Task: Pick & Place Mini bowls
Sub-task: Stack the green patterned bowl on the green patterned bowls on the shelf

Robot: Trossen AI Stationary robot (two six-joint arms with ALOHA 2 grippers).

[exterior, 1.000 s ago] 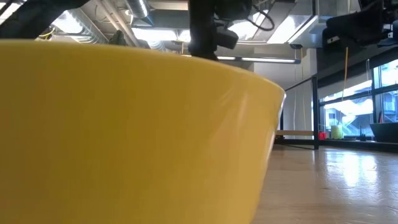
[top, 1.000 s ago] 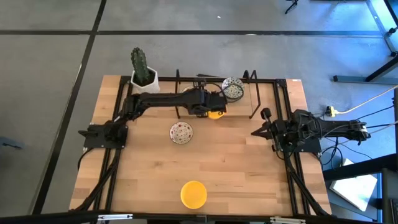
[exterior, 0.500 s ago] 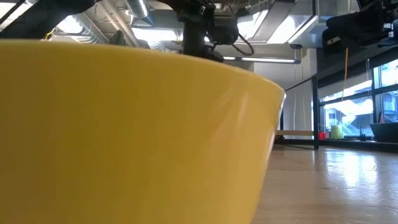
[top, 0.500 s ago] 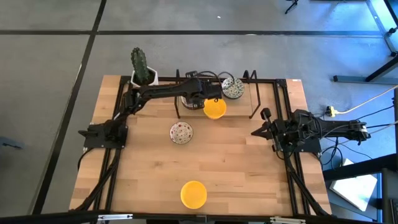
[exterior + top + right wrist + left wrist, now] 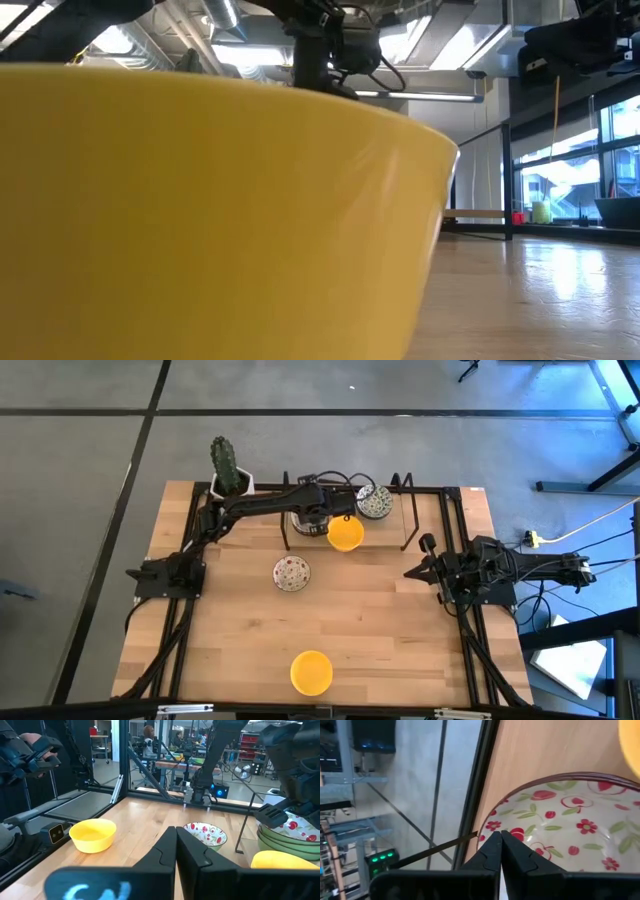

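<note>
The left gripper (image 5: 318, 520) is reaching out over the far edge of the desk (image 5: 400, 630), not far from the potted cactus (image 5: 227, 466), and its fingers (image 5: 492, 851) are pressed together with nothing between them. From its wrist camera the closed tips hang just over the rim of a cream bowl with red flowers (image 5: 570, 827), which sits on top of a stack of green-rimmed bowls (image 5: 287, 839) beside a thin black wire rack (image 5: 345, 510).

Just beside that stack, on the side away from the cactus, lies a plain yellow bowl (image 5: 345, 534) on the wood. Farther from the cactus along the far edge sits a white bowl with a grey-green pattern (image 5: 375, 502). Another red-flowered bowl (image 5: 291, 572) rests alone on the desk, nearer the middle than the cactus is, well apart from the stack. A second yellow bowl (image 5: 311, 671) sits at the near edge of the desk, as far from the cactus as any of the bowls; it fills a little over half of the low view (image 5: 200, 210).

The right gripper (image 5: 412, 571) waits raised at the side of the desk opposite the cactus, its fingers (image 5: 170, 851) pressed shut and empty, pointing in towards the middle.
</note>
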